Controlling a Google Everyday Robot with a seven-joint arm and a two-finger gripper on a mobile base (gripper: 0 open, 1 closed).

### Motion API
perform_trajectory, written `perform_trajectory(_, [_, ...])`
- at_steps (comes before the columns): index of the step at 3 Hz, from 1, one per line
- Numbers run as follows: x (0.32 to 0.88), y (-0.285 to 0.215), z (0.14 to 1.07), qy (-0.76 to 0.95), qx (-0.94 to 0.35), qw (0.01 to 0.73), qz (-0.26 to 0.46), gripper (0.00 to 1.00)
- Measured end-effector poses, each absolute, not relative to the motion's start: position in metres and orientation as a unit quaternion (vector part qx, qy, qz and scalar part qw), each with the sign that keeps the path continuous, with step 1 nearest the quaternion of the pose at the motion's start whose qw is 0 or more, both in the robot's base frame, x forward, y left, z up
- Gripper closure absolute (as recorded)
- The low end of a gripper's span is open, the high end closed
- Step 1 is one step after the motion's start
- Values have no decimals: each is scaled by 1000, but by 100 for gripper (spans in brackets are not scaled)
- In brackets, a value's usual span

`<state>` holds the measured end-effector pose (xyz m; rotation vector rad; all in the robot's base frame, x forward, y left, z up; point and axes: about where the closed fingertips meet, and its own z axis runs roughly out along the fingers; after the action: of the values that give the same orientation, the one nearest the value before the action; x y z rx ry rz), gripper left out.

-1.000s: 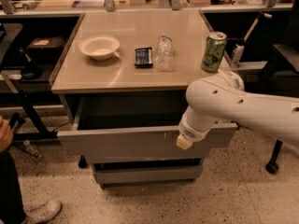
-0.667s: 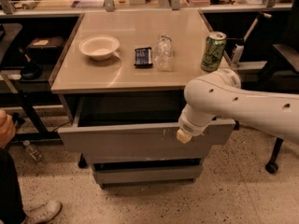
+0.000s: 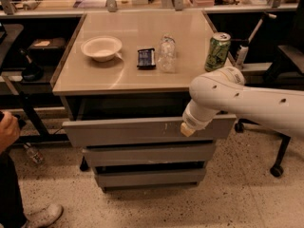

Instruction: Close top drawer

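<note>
Above the gripper (image 3: 187, 128), tan tabletop (image 3: 137, 77). Reaching in from its right, white arm (image 3: 247, 101). Right at its pale tip, top drawer (image 3: 133, 131), partly pulled out, front panel touching or just beside. Open or closed: cannot tell. Up-left, white bowl (image 3: 101, 48); up-right, green can (image 3: 217, 52); above, clear bottle (image 3: 166, 53), dark packet (image 3: 146, 58).

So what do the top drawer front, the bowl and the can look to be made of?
Top drawer: apparently painted grey metal, matte, with small pale scratches. Bowl: pale with a slight sheen, plastic or ceramic, hard to say. Can: probably thin metal, printed green, silvery rim. The claw sits at the drawer front, right of centre.
</note>
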<state>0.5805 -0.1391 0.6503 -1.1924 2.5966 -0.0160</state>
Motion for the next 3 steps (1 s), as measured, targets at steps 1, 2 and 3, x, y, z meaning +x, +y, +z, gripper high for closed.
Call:
perform_trajectory(1, [586, -139, 649, 902, -407, 145, -5, 100])
perform_trajectory(2, [608, -140, 644, 909, -387, 157, -6, 100])
perform_trajectory(3, [622, -140, 640, 914, -371, 167, -9, 100])
